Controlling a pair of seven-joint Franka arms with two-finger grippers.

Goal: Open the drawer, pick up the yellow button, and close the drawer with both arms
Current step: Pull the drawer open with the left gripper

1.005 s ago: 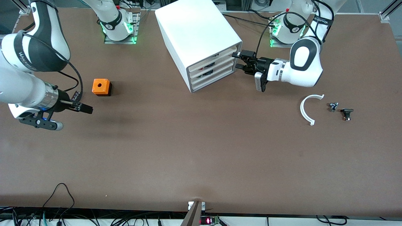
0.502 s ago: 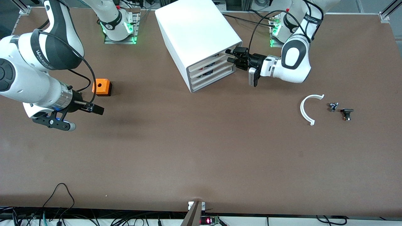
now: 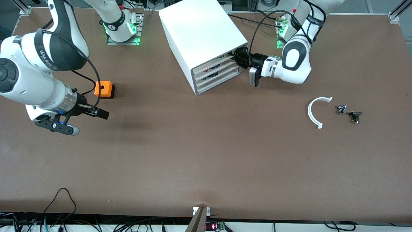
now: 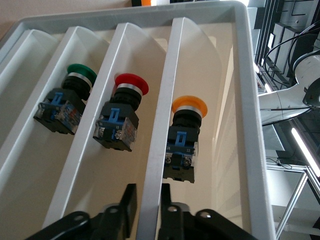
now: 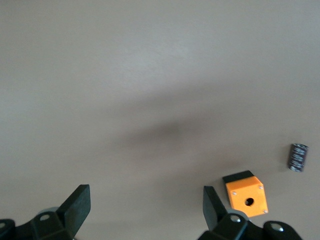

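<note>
Front view: the left gripper (image 3: 239, 58) reaches the top drawer (image 3: 216, 62) of the white cabinet (image 3: 199, 35), while the right gripper (image 3: 96, 112) waits spread over the table (image 3: 206, 154) near the orange cube (image 3: 104, 89).

Left wrist view: its fingers (image 4: 129, 205) are closing on, but not yet pinching, a thin, stiff drawer divider (image 4: 162, 145); the orange-capped button (image 4: 185, 135) lies in the end compartment, light, rigid, best grasped across its boxy body.

Right wrist view: spread jaws, nothing held.

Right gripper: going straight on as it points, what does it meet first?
Probably the brown table: the open right gripper frames only tabletop. The orange cube with a round hole sits off that line.
</note>
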